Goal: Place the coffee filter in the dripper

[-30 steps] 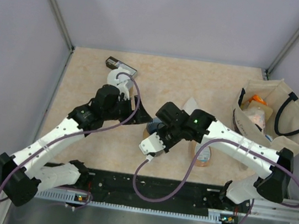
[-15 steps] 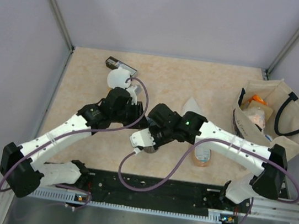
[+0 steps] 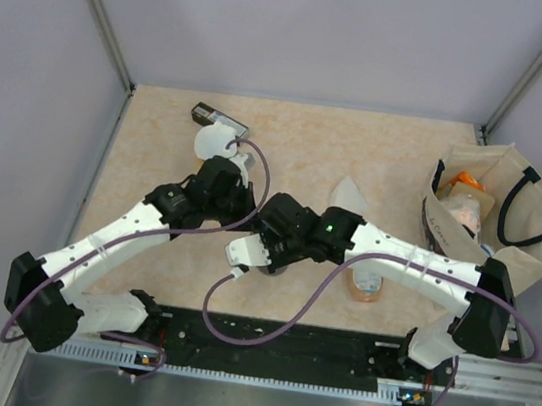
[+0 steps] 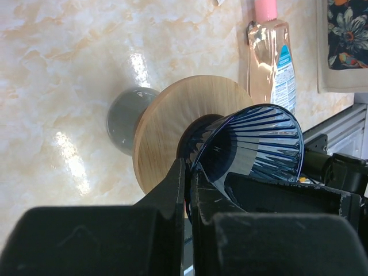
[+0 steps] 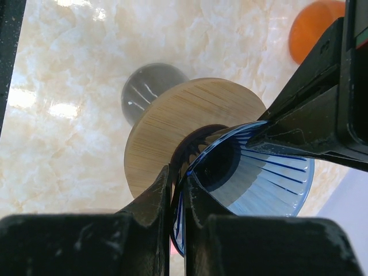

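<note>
The dripper [image 4: 253, 138] is a blue ribbed glass cone on a round wooden base [image 4: 172, 115], held tilted above the table over a grey round glass thing. My left gripper [image 4: 187, 167] is shut on one side of the cone's rim. My right gripper [image 5: 177, 172] is shut on the opposite side of the rim of the dripper [image 5: 259, 178], where the left gripper's fingers [image 5: 310, 115] also show. From above, both grippers meet at mid-table [image 3: 264, 234] and hide the dripper. The coffee filter [image 3: 350, 192], a white folded paper, lies on the table behind the right arm, apart from both grippers.
A bottle [image 3: 366, 282] lies on the table under the right arm, also seen as the bottle [image 4: 270, 57] with a pink cap. A cloth tote bag [image 3: 492, 209] with items stands at the right. A small dark box [image 3: 218, 115] sits at the back left.
The right gripper carried the dripper a little to the left. The left gripper moved in toward it and went from open to shut on the rim.
</note>
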`<action>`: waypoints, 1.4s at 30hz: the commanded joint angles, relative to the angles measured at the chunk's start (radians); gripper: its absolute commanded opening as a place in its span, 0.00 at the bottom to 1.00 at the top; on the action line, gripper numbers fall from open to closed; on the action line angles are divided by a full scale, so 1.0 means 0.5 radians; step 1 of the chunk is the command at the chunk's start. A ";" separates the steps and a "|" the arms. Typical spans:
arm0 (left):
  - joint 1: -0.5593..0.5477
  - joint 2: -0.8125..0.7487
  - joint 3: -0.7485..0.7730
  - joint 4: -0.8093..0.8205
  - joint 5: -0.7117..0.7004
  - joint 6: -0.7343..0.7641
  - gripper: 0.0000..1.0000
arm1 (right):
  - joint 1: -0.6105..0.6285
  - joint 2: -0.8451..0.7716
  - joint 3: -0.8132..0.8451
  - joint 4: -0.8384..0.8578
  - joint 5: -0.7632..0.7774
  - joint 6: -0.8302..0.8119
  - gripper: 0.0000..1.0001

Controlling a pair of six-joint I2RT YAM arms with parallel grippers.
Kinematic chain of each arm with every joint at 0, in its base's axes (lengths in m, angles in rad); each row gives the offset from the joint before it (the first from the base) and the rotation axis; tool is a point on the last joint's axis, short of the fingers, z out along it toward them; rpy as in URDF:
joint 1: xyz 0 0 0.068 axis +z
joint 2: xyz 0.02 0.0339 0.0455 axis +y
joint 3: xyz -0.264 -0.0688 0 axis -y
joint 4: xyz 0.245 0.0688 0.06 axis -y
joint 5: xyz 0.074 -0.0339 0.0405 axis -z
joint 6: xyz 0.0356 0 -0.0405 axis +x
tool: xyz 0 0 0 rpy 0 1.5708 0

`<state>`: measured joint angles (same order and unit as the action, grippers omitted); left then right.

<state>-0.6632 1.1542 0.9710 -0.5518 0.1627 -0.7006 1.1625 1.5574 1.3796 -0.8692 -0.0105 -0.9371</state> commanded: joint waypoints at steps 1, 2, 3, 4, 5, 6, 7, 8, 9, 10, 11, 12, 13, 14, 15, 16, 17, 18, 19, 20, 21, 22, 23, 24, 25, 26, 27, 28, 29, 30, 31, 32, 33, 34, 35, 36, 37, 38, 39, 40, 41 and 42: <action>-0.011 0.158 0.135 -0.332 -0.049 0.195 0.00 | -0.024 0.137 -0.259 -0.290 -0.491 0.070 0.00; -0.011 0.192 0.165 -0.375 -0.058 0.198 0.00 | -0.039 0.128 -0.277 -0.277 -0.546 0.082 0.00; -0.014 0.213 0.196 -0.415 -0.065 0.205 0.00 | -0.052 0.116 -0.308 -0.256 -0.598 0.089 0.00; -0.017 0.235 0.214 -0.442 -0.071 0.208 0.00 | -0.070 0.101 -0.338 -0.219 -0.635 0.101 0.00; -0.026 0.250 0.230 -0.464 -0.077 0.217 0.00 | -0.082 0.085 -0.390 -0.192 -0.666 0.116 0.00; -0.027 0.263 0.245 -0.494 -0.095 0.217 0.00 | -0.101 0.076 -0.430 -0.167 -0.715 0.119 0.00; -0.030 0.275 0.267 -0.528 -0.120 0.223 0.00 | -0.128 0.070 -0.455 -0.152 -0.761 0.122 0.00; -0.033 0.278 0.291 -0.565 -0.147 0.223 0.00 | -0.144 0.067 -0.479 -0.133 -0.807 0.131 0.00; -0.039 0.293 0.310 -0.590 -0.172 0.223 0.00 | -0.171 0.067 -0.507 -0.118 -0.847 0.135 0.00; -0.045 0.299 0.340 -0.605 -0.181 0.229 0.00 | -0.184 0.067 -0.532 -0.103 -0.869 0.147 0.00; -0.054 0.309 0.353 -0.611 -0.187 0.232 0.00 | -0.190 0.076 -0.547 -0.087 -0.890 0.156 0.00; -0.060 0.321 0.359 -0.608 -0.190 0.226 0.00 | -0.193 0.082 -0.562 -0.078 -0.914 0.159 0.00; -0.069 0.330 0.365 -0.611 -0.190 0.226 0.00 | -0.196 0.091 -0.575 -0.075 -0.933 0.162 0.00; -0.079 0.342 0.359 -0.611 -0.190 0.223 0.00 | -0.196 0.106 -0.587 -0.066 -0.945 0.162 0.00; -0.088 0.358 0.359 -0.611 -0.203 0.223 0.00 | -0.199 0.119 -0.596 -0.056 -0.961 0.168 0.00; -0.088 0.373 0.350 -0.620 -0.212 0.217 0.00 | -0.208 0.131 -0.608 -0.047 -0.964 0.187 0.00; -0.088 0.382 0.338 -0.621 -0.227 0.211 0.00 | -0.217 0.137 -0.621 -0.044 -0.979 0.193 0.00; -0.091 0.391 0.325 -0.618 -0.242 0.202 0.00 | -0.223 0.140 -0.627 -0.035 -0.991 0.202 0.00; -0.088 0.391 0.325 -0.618 -0.246 0.196 0.00 | -0.230 0.156 -0.636 -0.023 -0.998 0.208 0.00; -0.091 0.395 0.328 -0.618 -0.243 0.198 0.00 | -0.233 0.162 -0.627 -0.023 -0.992 0.214 0.00; -0.091 0.388 0.346 -0.618 -0.243 0.199 0.00 | -0.233 0.165 -0.624 -0.023 -0.994 0.214 0.00; -0.091 0.382 0.353 -0.621 -0.243 0.205 0.00 | -0.230 0.171 -0.612 -0.026 -0.988 0.217 0.00; -0.091 0.373 0.365 -0.618 -0.249 0.211 0.00 | -0.230 0.165 -0.599 -0.032 -0.964 0.224 0.02; -0.091 0.364 0.374 -0.621 -0.255 0.214 0.00 | -0.233 0.156 -0.587 -0.032 -0.943 0.227 0.05; -0.091 0.364 0.383 -0.630 -0.261 0.220 0.00 | -0.230 0.147 -0.572 -0.035 -0.915 0.227 0.07; -0.091 0.361 0.399 -0.627 -0.258 0.229 0.00 | -0.233 0.134 -0.550 -0.044 -0.897 0.221 0.11; -0.097 0.358 0.414 -0.630 -0.258 0.235 0.00 | -0.233 0.119 -0.532 -0.044 -0.881 0.211 0.13; -0.094 0.364 0.432 -0.633 -0.249 0.247 0.00 | -0.230 0.101 -0.511 -0.047 -0.863 0.205 0.16; -0.094 0.376 0.460 -0.639 -0.240 0.257 0.00 | -0.233 0.091 -0.480 -0.056 -0.850 0.193 0.19; -0.097 0.382 0.475 -0.639 -0.224 0.266 0.00 | -0.233 0.088 -0.458 -0.062 -0.838 0.175 0.21; -0.100 0.394 0.509 -0.648 -0.221 0.272 0.00 | -0.233 0.076 -0.428 -0.063 -0.814 0.165 0.23; -0.106 0.404 0.530 -0.648 -0.221 0.281 0.00 | -0.233 0.064 -0.409 -0.063 -0.786 0.159 0.24; -0.112 0.407 0.540 -0.651 -0.215 0.287 0.00 | -0.230 0.055 -0.385 -0.063 -0.762 0.144 0.26; -0.116 0.413 0.555 -0.657 -0.215 0.291 0.00 | -0.230 0.045 -0.360 -0.063 -0.725 0.132 0.27; -0.122 0.419 0.564 -0.657 -0.218 0.297 0.00 | -0.233 0.036 -0.339 -0.066 -0.703 0.116 0.29; -0.125 0.422 0.567 -0.660 -0.221 0.297 0.00 | -0.233 0.027 -0.314 -0.072 -0.679 0.092 0.33; -0.125 0.431 0.577 -0.664 -0.224 0.297 0.00 | -0.230 0.018 -0.293 -0.078 -0.657 0.073 0.37; -0.128 0.434 0.577 -0.660 -0.224 0.297 0.00 | -0.233 0.012 -0.268 -0.081 -0.639 0.049 0.41; -0.131 0.431 0.580 -0.664 -0.227 0.294 0.00 | -0.233 -0.007 -0.247 -0.081 -0.623 0.034 0.43; -0.131 0.434 0.583 -0.664 -0.233 0.294 0.00 | -0.230 -0.019 -0.228 -0.081 -0.605 0.018 0.46; -0.134 0.437 0.586 -0.667 -0.236 0.294 0.00 | -0.233 -0.034 -0.216 -0.081 -0.587 -0.006 0.48; -0.134 0.438 0.586 -0.664 -0.243 0.294 0.00 | -0.233 -0.059 -0.204 -0.081 -0.574 -0.034 0.50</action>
<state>-0.7143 1.3468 1.2469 -0.8360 0.0788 -0.5743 1.0348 1.5017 1.2884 -0.7509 -0.3420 -0.9169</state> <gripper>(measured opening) 0.043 0.469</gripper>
